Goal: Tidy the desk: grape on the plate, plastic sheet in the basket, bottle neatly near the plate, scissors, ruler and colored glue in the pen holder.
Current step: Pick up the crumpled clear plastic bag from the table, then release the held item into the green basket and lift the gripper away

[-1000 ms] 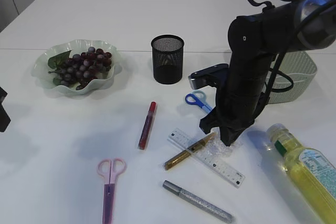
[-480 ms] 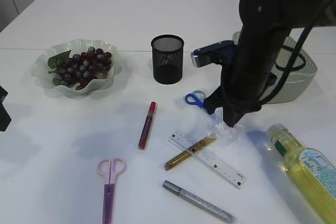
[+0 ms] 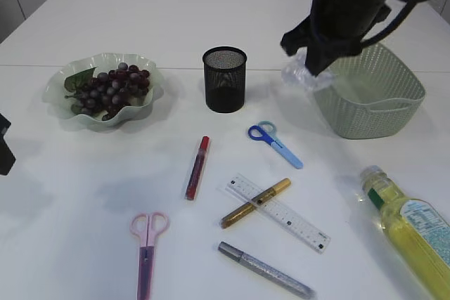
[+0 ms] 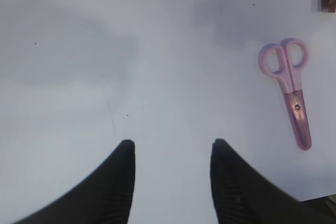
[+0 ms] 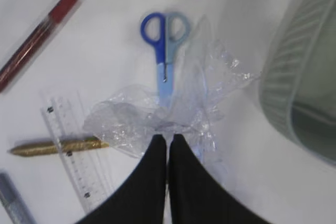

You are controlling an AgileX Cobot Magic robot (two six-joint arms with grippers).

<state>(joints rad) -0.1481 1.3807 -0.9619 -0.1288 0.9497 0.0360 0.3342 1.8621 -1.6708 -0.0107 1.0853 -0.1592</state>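
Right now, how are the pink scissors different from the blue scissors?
The pink scissors have pink handles and blades; the blue scissors have one dark blue and one pale blue handle. The pink scissors lie near the front edge, pointing toward the camera; the blue scissors lie farther back, slanted toward the bottle. Both are closed, flat on the table and untouched.
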